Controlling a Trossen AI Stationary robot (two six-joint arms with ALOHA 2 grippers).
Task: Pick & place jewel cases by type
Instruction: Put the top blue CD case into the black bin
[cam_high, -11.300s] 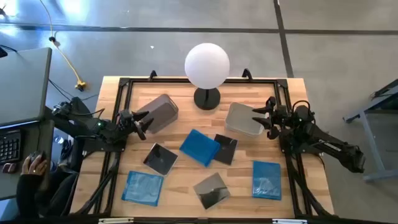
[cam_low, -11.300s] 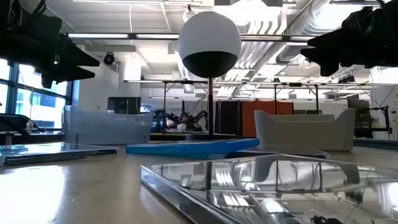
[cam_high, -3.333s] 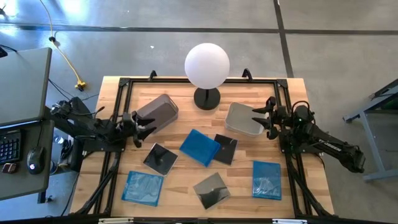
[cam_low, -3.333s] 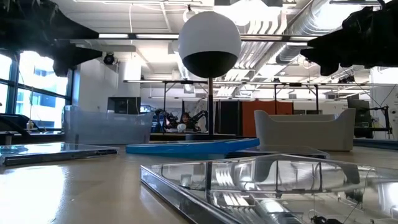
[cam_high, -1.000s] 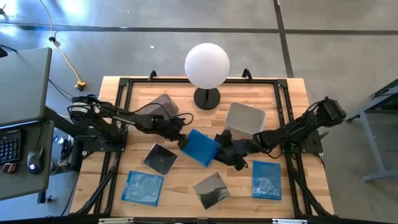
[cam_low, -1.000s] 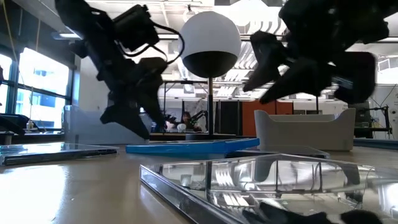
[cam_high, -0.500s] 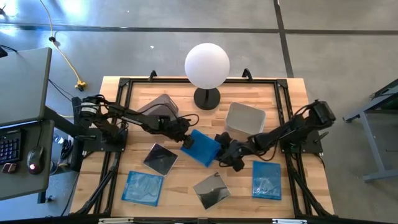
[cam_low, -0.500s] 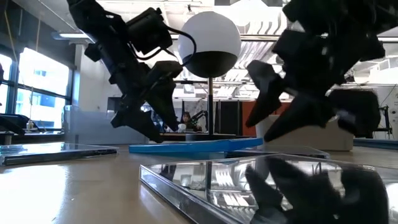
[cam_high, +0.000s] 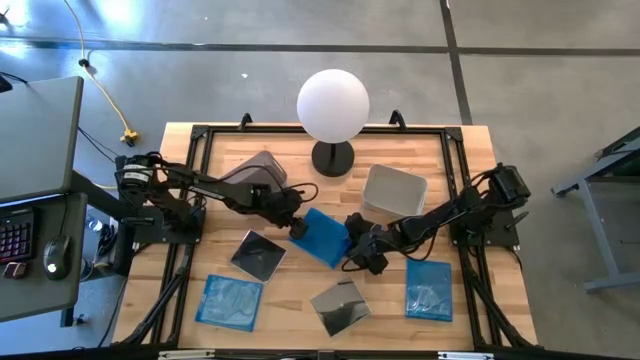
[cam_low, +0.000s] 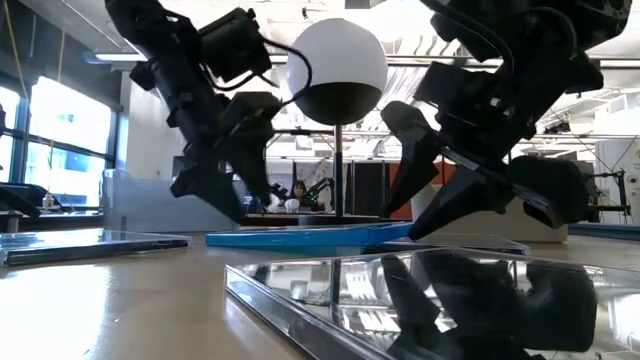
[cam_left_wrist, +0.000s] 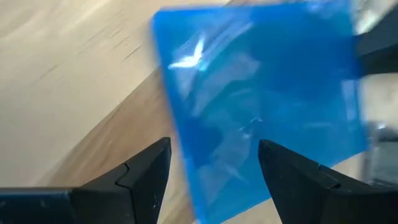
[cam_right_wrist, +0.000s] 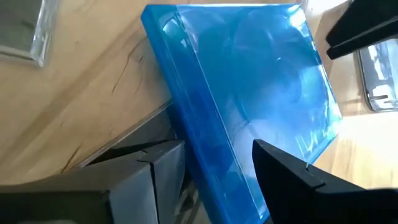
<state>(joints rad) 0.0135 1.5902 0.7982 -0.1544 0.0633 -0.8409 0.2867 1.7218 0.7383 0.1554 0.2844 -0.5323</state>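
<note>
High view: both open hands, left hand (cam_high: 297, 229) and right hand (cam_high: 356, 257), are flanking the central blue jewel case (cam_high: 323, 236); one likely needs closing on its edge next.

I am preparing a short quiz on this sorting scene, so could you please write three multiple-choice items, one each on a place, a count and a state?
1. Where does the middle blue case lie?
A. inside a bin
B. on the table, one edge over a dark case
C. under the lamp

2. How many blue cases show from above?
A. one
B. three
C. five

3. How do the left gripper and the right gripper stand?
A. both open
B. both shut
C. one shut

Answers: 1 B, its right edge overlaps the dark case; 2 B, three blue squares; 3 A, wrist views show gaps.
</note>
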